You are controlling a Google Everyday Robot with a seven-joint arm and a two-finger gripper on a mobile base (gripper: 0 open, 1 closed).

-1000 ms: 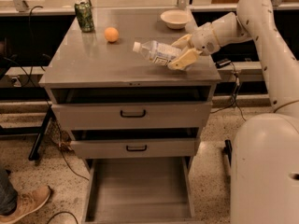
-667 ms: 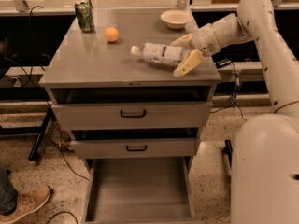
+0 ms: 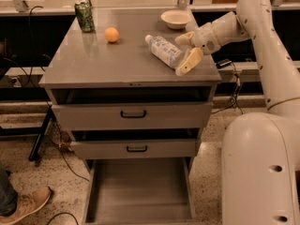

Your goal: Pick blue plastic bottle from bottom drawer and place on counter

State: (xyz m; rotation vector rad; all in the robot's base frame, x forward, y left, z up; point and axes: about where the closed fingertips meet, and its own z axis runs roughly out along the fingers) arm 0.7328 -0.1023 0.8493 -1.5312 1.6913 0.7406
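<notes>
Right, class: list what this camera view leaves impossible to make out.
All in the camera view:
1. Blue plastic bottle: its base, hidden behind the gripper at the counter's right side.
2. Bottom drawer: its front, cut off by the lower picture edge.
3. Green can: label wording, too small.
4. Top drawer: inside, shadowed beneath the counter.

grey worktop (image 3: 103, 64) carries a can (image 3: 85, 16), ball (image 3: 111, 34), bowl (image 3: 176, 18) and bottle (image 3: 163, 50) on its side; tool (image 3: 187, 51) at the bottle's base.
</notes>
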